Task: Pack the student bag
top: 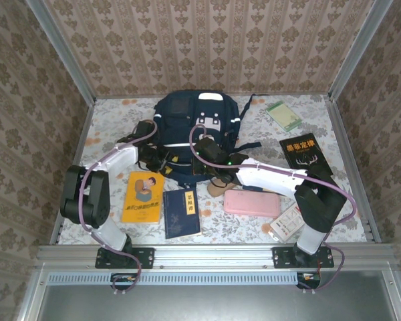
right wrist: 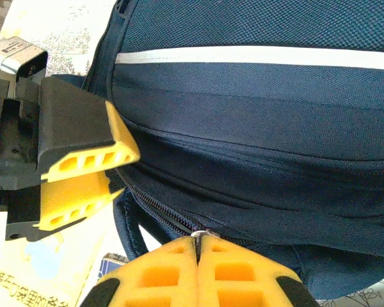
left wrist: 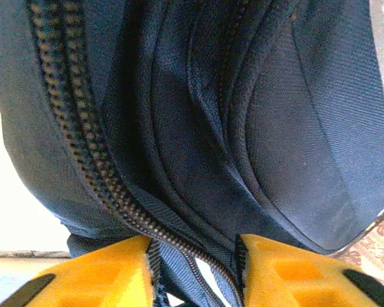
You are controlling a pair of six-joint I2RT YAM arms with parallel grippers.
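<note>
The student bag (top: 194, 124) lies on its back mid-counter (top: 314, 114), towards the far wall, with both arms working its near edge. The left claw (left wrist: 195, 246) sits part-way closed astride the zip seam (left wrist: 179, 252), fabric between its fingers. Whether it's biting, I can't tell. If it isn't, any tug drags the whole bag towards the yellow book (top: 142, 196) rather than running the zip. The right claw (right wrist: 197, 240) is squeezed fully shut on the tiny zip pull (right wrist: 197, 233). That thin pinch could slip, or the slider could jam on the curved teeth (left wrist: 83, 147).
</note>
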